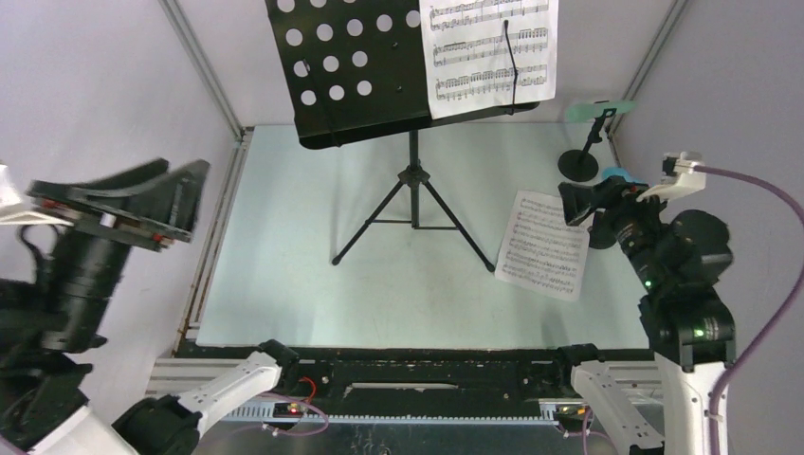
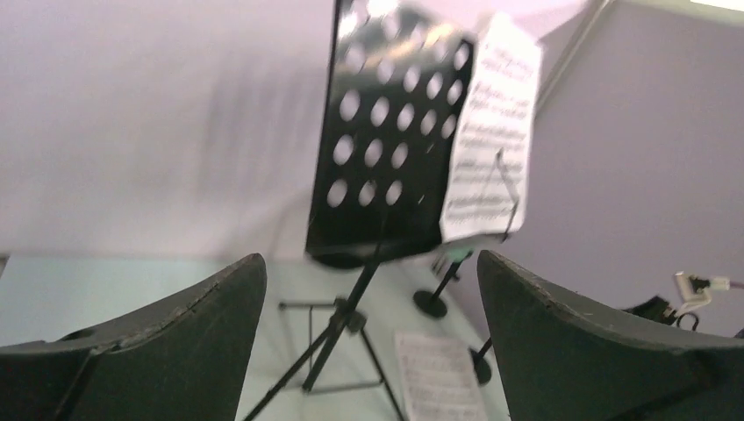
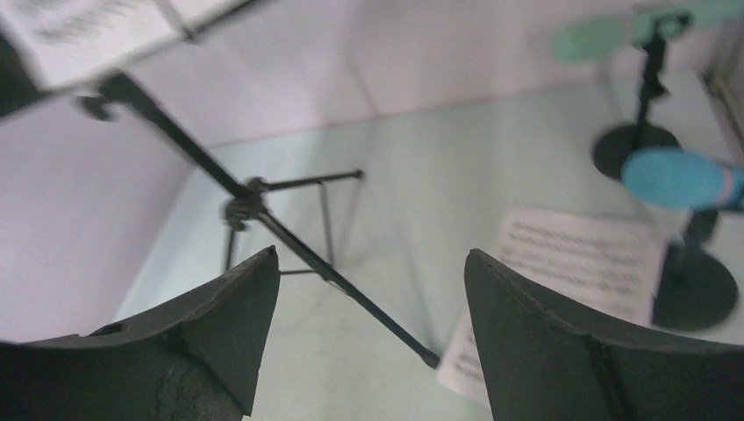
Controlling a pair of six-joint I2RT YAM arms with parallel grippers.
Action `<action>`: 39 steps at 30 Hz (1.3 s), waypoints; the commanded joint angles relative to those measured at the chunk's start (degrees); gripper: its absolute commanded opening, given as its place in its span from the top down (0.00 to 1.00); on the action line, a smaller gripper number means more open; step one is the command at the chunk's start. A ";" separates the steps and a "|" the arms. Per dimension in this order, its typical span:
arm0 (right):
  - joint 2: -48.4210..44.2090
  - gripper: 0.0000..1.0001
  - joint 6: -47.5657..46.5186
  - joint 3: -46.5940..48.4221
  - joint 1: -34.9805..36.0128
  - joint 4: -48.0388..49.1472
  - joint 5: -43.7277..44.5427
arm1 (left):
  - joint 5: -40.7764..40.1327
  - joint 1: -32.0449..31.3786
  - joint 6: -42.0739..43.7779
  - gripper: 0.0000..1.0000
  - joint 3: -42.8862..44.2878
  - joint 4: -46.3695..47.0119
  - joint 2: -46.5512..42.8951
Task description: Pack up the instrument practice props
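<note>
Left gripper (image 2: 370, 256): I am holding it raised beyond the left edge of the table (image 1: 303, 256), jaws standing wide apart with nothing between them. Its wrist view is coming through blurred and is pointing at the music stand (image 1: 414, 194).

Right gripper (image 3: 370, 254): I am hovering it at the right side of the table, jaws spread apart and gripping nothing. It is hanging over the far right corner of the loose sheet-music page (image 1: 542, 245).

Loose sheet-music page: it is lying flat on the pale green table, slightly askew, just right of the stand's right foot.

Blue toy microphone (image 3: 680, 178): it is sitting across the top of its black round-based holder (image 3: 697, 285), just beside the page's right edge. From the top camera my right arm is hiding most of it.

Mint-green toy microphone (image 1: 597, 109): it is resting crosswise on the second round-based holder (image 1: 577, 165), farther back, close to the right wall.

Music stand: it is standing upright on its tripod at mid-table, its perforated desk (image 1: 341, 76) tilting back above the pole.

Clipped sheet-music page (image 1: 488, 52): it is leaning on the right half of the desk, with a thin black retainer wire lying across it.
</note>
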 commanded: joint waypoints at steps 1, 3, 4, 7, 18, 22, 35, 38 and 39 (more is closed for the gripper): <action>3.05 0.16 0.94 7.64 -0.31 -0.49 -13.17 | 4.59 -0.16 2.72 0.04 14.66 -3.56 12.32; 4.24 0.16 1.40 9.68 -0.31 -0.45 -15.34 | 5.32 -1.07 3.41 0.04 20.76 -4.09 17.68; 5.04 0.16 1.46 10.93 -0.31 -0.67 -15.77 | 3.14 -2.51 4.23 0.04 23.25 -4.12 20.24; 7.49 0.16 1.82 15.30 -0.31 -2.08 -14.62 | -3.93 -9.70 7.29 0.03 28.27 -3.38 26.29; 19.69 0.16 6.84 29.49 -3.33 -3.24 -17.08 | -5.77 -22.74 5.18 0.01 29.16 2.47 37.00; 25.34 0.18 12.92 31.61 -10.63 2.03 -29.56 | -3.47 -23.88 3.44 0.03 26.06 5.26 37.14; 33.90 0.27 26.26 31.11 -19.38 23.24 -45.23 | 2.50 -25.41 -2.91 0.13 26.23 22.75 45.53; 35.32 0.27 27.12 30.91 -19.47 25.59 -46.13 | 2.51 -25.62 -5.15 0.17 26.12 26.49 47.43; 35.73 0.27 27.54 30.68 -19.47 26.55 -46.71 | 2.52 -25.75 -5.79 0.17 26.12 27.51 48.14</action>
